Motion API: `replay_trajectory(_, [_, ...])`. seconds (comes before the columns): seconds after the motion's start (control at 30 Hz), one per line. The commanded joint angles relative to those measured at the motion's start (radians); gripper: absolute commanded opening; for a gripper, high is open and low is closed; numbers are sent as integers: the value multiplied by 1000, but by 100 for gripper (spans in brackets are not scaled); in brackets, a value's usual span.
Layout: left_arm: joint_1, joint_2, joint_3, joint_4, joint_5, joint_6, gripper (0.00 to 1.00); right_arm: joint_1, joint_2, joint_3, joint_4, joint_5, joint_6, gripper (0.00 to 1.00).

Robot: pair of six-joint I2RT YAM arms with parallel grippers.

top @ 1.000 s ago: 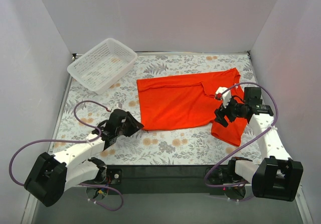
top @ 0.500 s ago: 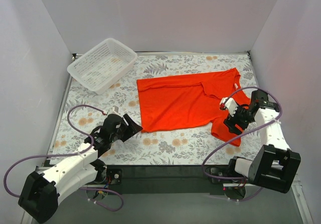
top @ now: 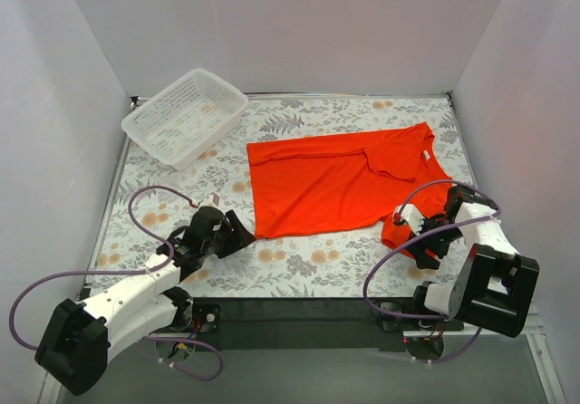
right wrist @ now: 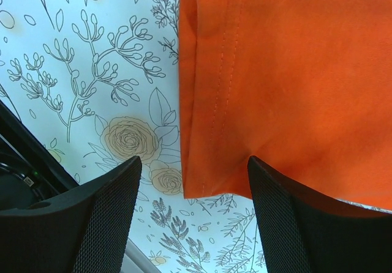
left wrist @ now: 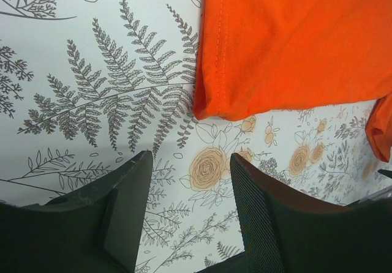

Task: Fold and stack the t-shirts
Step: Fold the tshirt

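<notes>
While both arms reach low over the flower-patterned bench [top: 308,264], the orange-red t-shirt [top: 331,182] lies spread across it, mostly flat. One layer is folded over its far-right part, and its near-right portion is bunched into a small lobe. A white lattice basket [top: 149,146] stands off the t-shirt's far-left corner, well apart from the cloth.

Left end effector [top: 237,235]: it is positioned just beside the t-shirt's near-left corner. In the left wrist view its two dark fingers [left wrist: 128,212] stand well apart with only printed bench between them. The stitched, rounded corner of the t-shirt lies just beyond the fingertips and does not touch them. This end effector holds nothing.

Right end effector [top: 415,238]: it is positioned at the near-right lobe of the t-shirt. In the right wrist view its textured fingers [right wrist: 104,224] are spread wide. The double-stitched hem of the t-shirt runs down into the gap between them, its lower edge passing behind the tip of the finger on that view's right. Neither finger visibly pinches the cloth, and the jaws are not closed on anything. Whether the fabric touches that finger cannot be told.

A purple cable loops from each arm on the near side of the t-shirt.
</notes>
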Motion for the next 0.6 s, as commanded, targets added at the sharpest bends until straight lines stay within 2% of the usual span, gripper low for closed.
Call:
replay_trajectory(0.0, [-7, -23, 26, -11, -21, 29, 50, -6, 10, -6, 20, -5, -27, 64])
replay_trajectory(0.27, [-7, -34, 16, 0, -23, 18, 50, 7, 51, -23, 94, -8, 25, 60])
replay_trajectory(0.37, [-7, -34, 16, 4, -24, 18, 50, 16, 70, -30, 137, 4, 57, 52])
replay_trajectory(0.5, [-7, -33, 14, 4, -26, 21, 50, 21, 80, -44, 197, 28, 119, 38])
replay_trajectory(0.57, [-5, -33, 14, 4, -23, 20, 50, 22, 79, -53, 212, 29, 128, 34])
